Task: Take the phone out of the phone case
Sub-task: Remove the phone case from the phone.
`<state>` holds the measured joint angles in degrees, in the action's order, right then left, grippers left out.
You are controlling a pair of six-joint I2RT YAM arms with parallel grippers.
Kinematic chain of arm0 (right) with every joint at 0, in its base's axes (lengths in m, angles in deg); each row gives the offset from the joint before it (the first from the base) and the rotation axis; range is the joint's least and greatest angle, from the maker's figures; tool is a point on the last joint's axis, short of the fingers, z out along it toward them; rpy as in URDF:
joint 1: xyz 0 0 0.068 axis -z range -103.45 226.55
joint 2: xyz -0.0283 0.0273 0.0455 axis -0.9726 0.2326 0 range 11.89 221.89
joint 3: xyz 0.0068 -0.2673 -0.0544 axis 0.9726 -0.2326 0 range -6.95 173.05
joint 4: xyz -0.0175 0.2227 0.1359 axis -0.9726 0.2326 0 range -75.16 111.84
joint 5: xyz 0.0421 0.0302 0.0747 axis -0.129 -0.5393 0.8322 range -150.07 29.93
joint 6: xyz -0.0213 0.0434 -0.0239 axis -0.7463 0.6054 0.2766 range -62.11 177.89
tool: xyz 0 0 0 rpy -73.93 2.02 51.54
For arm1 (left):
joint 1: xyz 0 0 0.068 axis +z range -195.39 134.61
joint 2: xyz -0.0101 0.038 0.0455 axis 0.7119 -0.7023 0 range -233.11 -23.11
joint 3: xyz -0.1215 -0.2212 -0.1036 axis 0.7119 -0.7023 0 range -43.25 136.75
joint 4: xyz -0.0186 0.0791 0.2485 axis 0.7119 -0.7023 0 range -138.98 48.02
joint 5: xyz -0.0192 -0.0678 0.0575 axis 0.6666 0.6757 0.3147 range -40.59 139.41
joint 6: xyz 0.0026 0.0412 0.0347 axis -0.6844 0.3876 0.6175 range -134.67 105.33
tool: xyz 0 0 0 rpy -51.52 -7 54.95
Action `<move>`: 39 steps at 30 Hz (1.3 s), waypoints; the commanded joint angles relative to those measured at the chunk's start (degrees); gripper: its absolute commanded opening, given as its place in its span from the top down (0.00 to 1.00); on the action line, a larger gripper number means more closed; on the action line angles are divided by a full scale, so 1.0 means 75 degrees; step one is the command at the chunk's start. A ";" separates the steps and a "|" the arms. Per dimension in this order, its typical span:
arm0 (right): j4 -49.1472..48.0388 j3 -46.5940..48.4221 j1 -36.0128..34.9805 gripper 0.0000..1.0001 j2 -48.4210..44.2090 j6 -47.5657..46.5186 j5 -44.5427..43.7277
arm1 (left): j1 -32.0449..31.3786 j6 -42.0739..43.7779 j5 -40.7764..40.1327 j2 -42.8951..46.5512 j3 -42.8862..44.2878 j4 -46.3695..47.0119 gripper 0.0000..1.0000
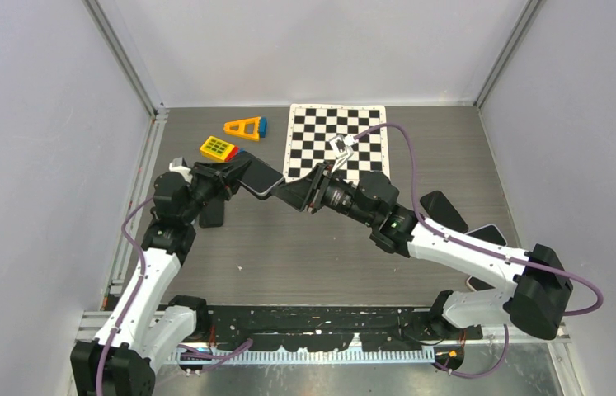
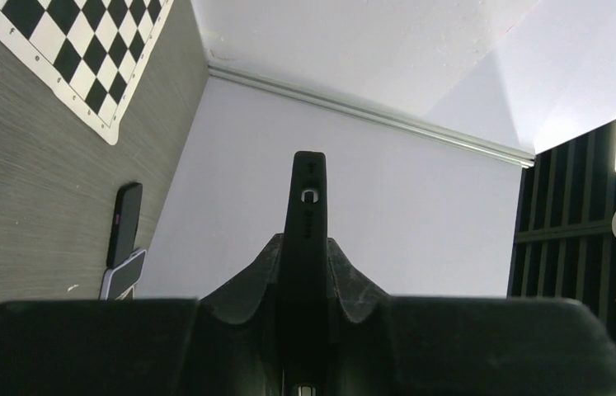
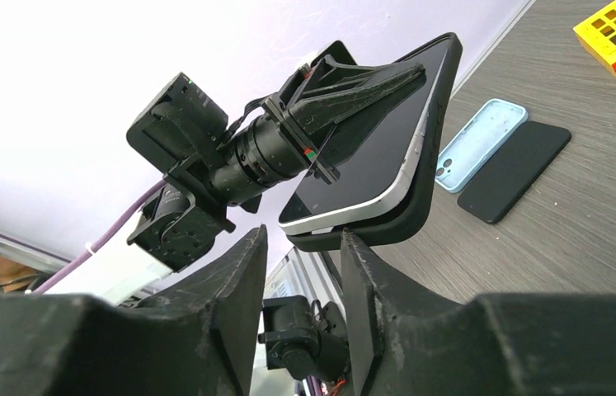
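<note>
Black phone case [image 3: 378, 233], phone [image 3: 370, 157] inside, sits clamped aloft in the left gripper [image 3: 387, 78] so the right gripper [image 3: 304, 235], jaws parted, can reach its lower corner.

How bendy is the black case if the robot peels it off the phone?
Probably bendy: the case seems to stand off the phone's lower corner, as soft cases do. Its matte skin likely isn't slippery. Likely light: the left fingers hold both aloft.

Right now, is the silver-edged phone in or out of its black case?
Partly out: right wrist view shows the silver-edged phone with its near corner lifted off the black case; the far end looks tucked in.
</note>
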<state>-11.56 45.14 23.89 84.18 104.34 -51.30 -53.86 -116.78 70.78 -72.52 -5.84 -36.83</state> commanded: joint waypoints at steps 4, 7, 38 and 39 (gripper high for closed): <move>-0.0278 -0.0003 0.0056 0.43 0.0422 0.0958 -0.1117 | -0.0124 0.0203 0.0442 0.0198 0.0390 0.0683 1.00; -0.0297 -0.0029 0.0128 0.40 0.0569 0.1407 -0.1145 | -0.0146 0.0431 0.0528 0.0147 0.0520 0.0783 1.00; -0.1325 -0.0334 0.0734 0.26 0.0781 0.1898 0.0033 | -0.1241 0.3486 0.0772 -0.0169 0.1645 0.0392 1.00; -0.1305 -0.0441 0.0815 0.23 0.0675 0.1887 -0.0140 | -0.1244 0.3588 0.0639 -0.0143 0.1705 0.0225 1.00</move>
<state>-21.63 44.49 28.41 93.45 121.24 -47.49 -62.34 -91.84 74.21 -76.13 2.55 -35.98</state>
